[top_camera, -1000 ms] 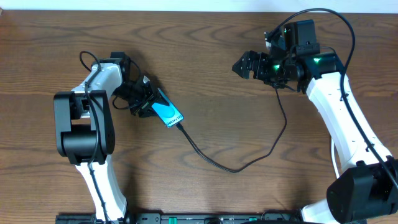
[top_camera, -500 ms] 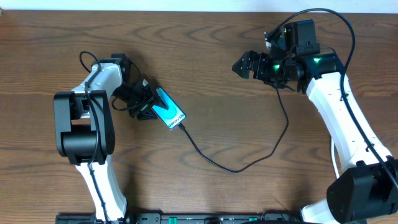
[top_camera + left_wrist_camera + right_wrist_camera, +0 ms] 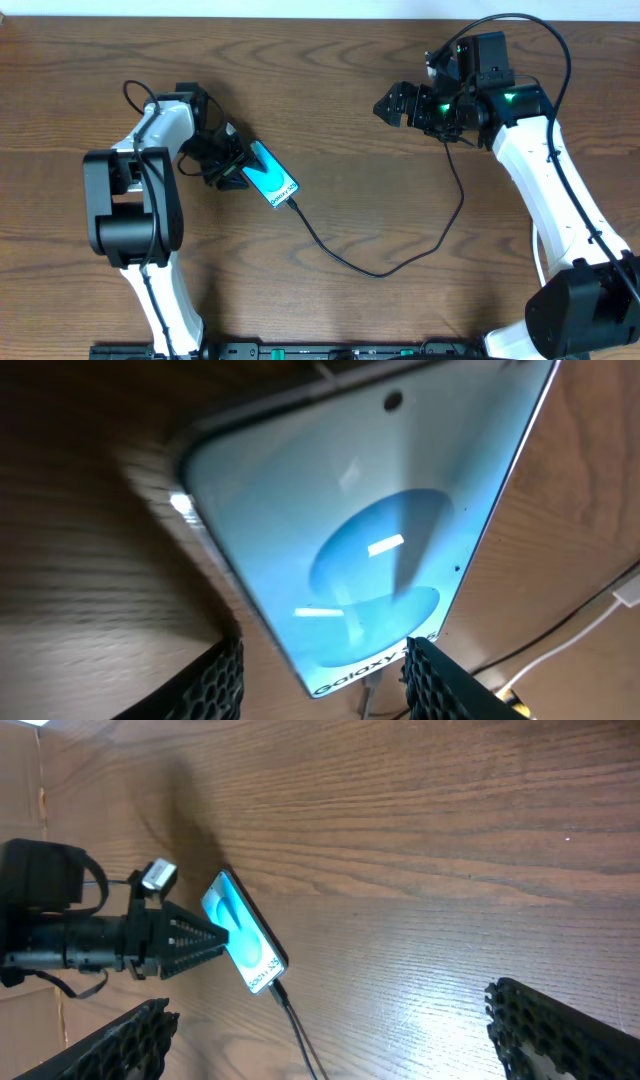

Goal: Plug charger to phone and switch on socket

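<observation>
We see the phone [image 3: 271, 176], its screen bright teal-cyan with a darker blue round pattern and dark "Galaxy" lettering [image 3: 370, 550]. The charger [image 3: 385, 262] is black. The table [image 3: 330, 110] is dark brown woodgrain. Both arms [image 3: 545, 190] are white with black joints; green lights glow on the right one.

Left arm [image 3: 135, 190] sits slightly further left than a second ago, elbow housing shifted toward the table edge. Left gripper [image 3: 232, 168] has hardly moved and phone [image 3: 271, 178] has nudged a touch right.
</observation>
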